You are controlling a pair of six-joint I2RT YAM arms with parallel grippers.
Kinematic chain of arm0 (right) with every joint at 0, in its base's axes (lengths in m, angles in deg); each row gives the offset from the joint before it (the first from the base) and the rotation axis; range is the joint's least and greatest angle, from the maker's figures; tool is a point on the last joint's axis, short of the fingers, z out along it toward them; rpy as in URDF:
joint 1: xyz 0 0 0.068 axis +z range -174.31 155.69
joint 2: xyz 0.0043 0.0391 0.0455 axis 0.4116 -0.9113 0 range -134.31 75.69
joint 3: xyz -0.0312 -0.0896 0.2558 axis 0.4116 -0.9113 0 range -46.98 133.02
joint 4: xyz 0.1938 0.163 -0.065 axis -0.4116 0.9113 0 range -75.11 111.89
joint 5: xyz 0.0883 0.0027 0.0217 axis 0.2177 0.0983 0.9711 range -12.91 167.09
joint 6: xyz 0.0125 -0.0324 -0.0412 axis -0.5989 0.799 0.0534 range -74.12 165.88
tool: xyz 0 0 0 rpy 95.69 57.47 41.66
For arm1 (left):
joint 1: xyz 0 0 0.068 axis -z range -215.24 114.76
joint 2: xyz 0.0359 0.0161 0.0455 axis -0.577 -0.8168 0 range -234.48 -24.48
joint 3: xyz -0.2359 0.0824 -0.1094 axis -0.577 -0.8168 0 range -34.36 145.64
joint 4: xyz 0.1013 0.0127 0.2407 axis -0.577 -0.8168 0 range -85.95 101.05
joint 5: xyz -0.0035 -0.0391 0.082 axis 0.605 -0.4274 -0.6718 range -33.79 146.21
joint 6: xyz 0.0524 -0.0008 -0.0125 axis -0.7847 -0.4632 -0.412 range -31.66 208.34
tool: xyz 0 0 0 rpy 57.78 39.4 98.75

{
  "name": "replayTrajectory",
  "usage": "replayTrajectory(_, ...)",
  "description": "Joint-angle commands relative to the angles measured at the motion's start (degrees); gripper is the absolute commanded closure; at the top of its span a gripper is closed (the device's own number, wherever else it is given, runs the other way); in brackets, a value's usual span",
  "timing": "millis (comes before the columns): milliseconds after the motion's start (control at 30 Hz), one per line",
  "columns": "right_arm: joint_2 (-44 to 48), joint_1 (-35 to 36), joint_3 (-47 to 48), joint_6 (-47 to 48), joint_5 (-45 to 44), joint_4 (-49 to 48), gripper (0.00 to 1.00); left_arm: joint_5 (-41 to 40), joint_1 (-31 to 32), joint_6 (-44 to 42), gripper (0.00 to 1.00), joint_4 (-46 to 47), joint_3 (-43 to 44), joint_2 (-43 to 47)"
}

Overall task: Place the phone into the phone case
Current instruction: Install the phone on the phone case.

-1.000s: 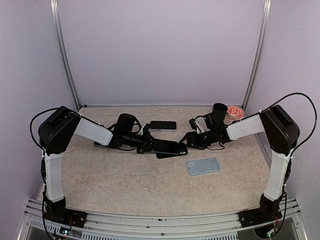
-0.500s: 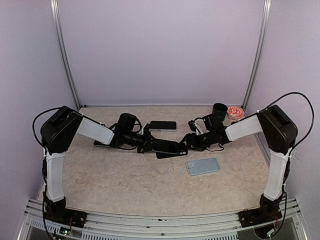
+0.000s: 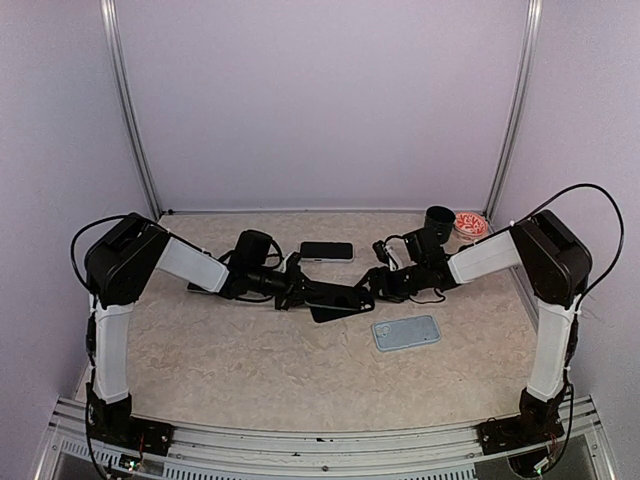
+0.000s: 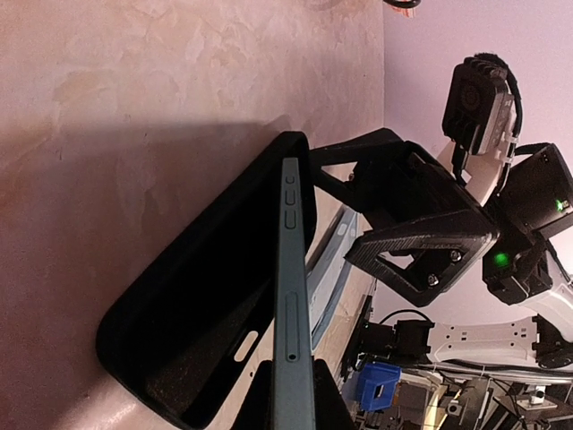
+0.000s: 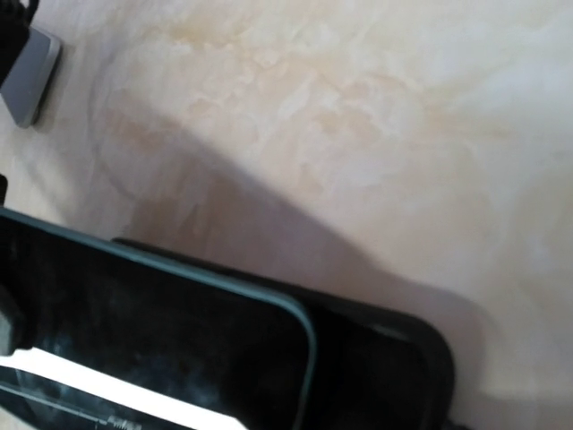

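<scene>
My left gripper [image 3: 297,291] is shut on a dark phone with a teal-grey rim [image 3: 335,293]. In the left wrist view the phone [image 4: 292,296] shows edge-on between my fingertips [image 4: 253,399], standing over the open black phone case [image 4: 201,336]. The case [image 3: 333,312] lies under the phone, tilted on the table. My right gripper [image 3: 374,286] is at the case's right end and is partly open. The right wrist view shows the phone's screen [image 5: 152,340] over the case [image 5: 394,367]; my own fingers are out of that view.
A second dark phone [image 3: 326,251] lies behind the grippers. A light blue case [image 3: 406,332] lies in front of the right gripper. A black cup [image 3: 438,215] and a red patterned bowl [image 3: 468,224] stand at the back right corner.
My right gripper has shifted slightly left. The phone and the black case are about where they were.
</scene>
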Motion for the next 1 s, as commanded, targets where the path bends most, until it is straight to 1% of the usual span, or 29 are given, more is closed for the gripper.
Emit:
replayTrajectory(0,-1.18,2.26,0.60,-0.73,1.05,-1.67,0.28,1.89,0.17,1.70,1.00,3.57,-1.13,0.15)
replayTrajectory(200,-0.60,4.38,-0.13,-2.37,-0.50,-2.40,0.28,1.13,0.22,6.53,1.00,8.44,-5.50,0.73)
replayTrajectory(500,0.15,5.25,-1.01,-3.53,-1.75,-2.62,0.28,-0.39,0.60,13.64,1.00,15.97,-10.18,0.17)
replayTrajectory(967,1.75,6.39,-2.16,-4.48,-1.73,-3.40,0.28,-5.21,1.72,16.93,1.00,17.87,-11.87,2.22)
